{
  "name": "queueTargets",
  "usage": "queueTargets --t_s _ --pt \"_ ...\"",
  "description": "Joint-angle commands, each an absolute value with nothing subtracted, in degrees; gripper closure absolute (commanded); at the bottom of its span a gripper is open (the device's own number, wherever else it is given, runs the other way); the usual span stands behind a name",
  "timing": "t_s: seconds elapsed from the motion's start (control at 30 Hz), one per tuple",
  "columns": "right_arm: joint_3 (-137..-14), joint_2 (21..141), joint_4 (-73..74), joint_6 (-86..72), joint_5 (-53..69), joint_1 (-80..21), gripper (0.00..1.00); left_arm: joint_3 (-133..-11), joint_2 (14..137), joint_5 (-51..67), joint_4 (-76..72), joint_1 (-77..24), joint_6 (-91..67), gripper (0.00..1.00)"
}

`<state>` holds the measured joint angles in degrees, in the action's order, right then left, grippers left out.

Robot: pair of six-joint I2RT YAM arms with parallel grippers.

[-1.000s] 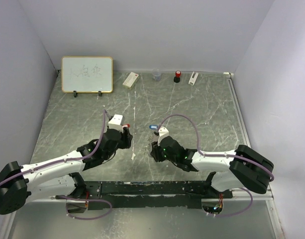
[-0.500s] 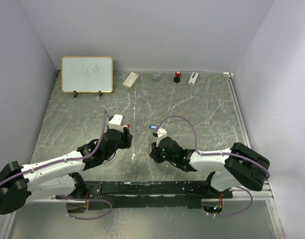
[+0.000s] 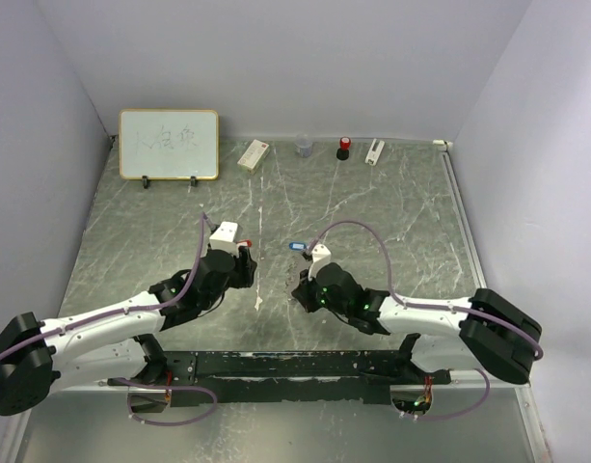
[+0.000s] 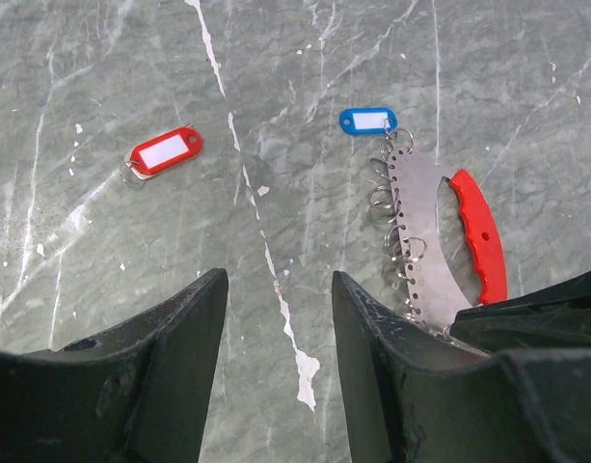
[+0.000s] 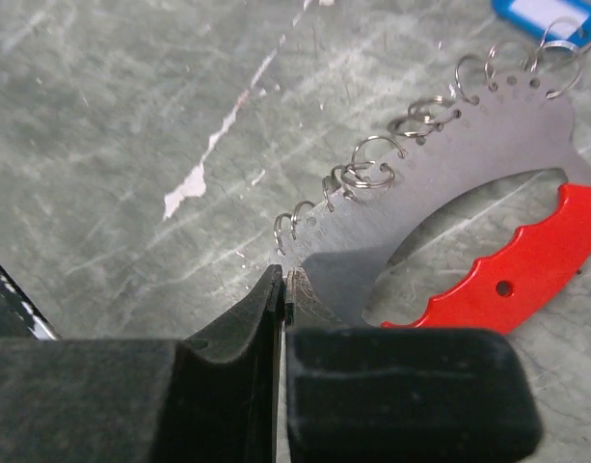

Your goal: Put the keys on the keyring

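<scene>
Red-handled keyring [image 4: 425, 227] stretches lengthwise away from the right gripper [image 5: 282, 289], whose jaws pinch its near tip. At its far end sits the blue key [image 4: 367, 120]. On the table [image 4: 102, 58] the red key [image 4: 165, 151] lies loose, ahead-left of the nearer left gripper [image 4: 276, 289], jaws wide and empty.

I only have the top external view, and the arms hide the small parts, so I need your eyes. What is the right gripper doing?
Observer: The right gripper is shut on the near tip of the keyring.
Operator: And the left one?
Observer: The left gripper hangs open above the table, holding nothing.
Operator: Are the keys on?
Observer: The red key tag lies loose, apart from the keyring. The blue key tag lies at the keyring's far end; I cannot tell whether it is hooked on.
</scene>
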<state>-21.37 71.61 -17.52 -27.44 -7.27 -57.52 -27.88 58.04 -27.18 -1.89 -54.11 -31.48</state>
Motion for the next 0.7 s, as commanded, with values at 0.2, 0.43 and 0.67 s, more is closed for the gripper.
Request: queueTargets --t_s 0.2,0.43,0.67 --pt "-26.58 63.47 -20.29 -32.93 -11.44 -53.72 1.00 -28.23 49.07 -26.45 -8.32 -54.07 -27.68 0.43" --pt "-30.90 63.79 -28.46 -30.55 -7.49 -50.54 1.00 -27.65 45.08 -21.80 -12.95 -54.05 -24.01 0.44" --pt "-34.54 65.77 -31.66 -22.25 -7.00 -50.54 1.00 -28.47 46.89 -20.13 -16.36 -54.05 -21.61 0.44"
